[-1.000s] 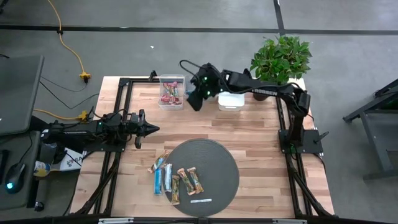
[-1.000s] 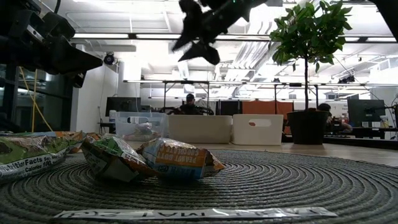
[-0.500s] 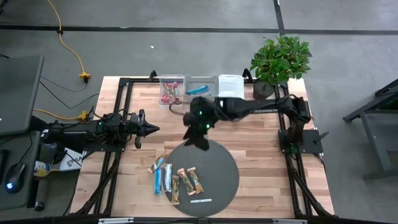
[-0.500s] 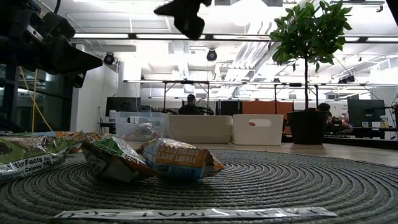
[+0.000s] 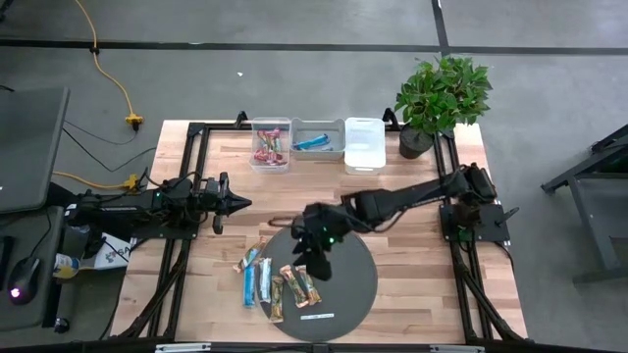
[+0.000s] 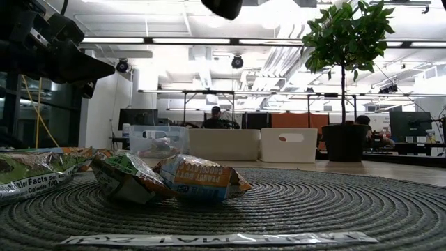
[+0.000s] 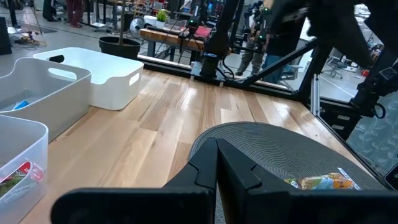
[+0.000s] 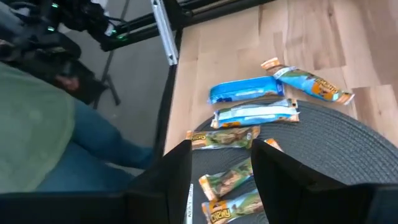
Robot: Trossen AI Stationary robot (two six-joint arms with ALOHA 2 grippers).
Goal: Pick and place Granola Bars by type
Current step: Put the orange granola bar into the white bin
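My right gripper (image 5: 316,257), fingers apart, hovers over the bars (image 5: 277,283): light, crinkly, slippery; I'd pinch mid-wrapper. Left gripper (image 5: 238,203) closed.

Open-plan robotics lab/office: desks w/ monitors (image 6: 410,127), ceiling strip lights (image 6: 209,40), concrete floor (image 5: 294,88).

Both arms were matte black, with jointed tubular links. The left gripper (image 5: 238,203) had pointed fingers; the right arm (image 5: 412,193) showed small green lights near its wrist.
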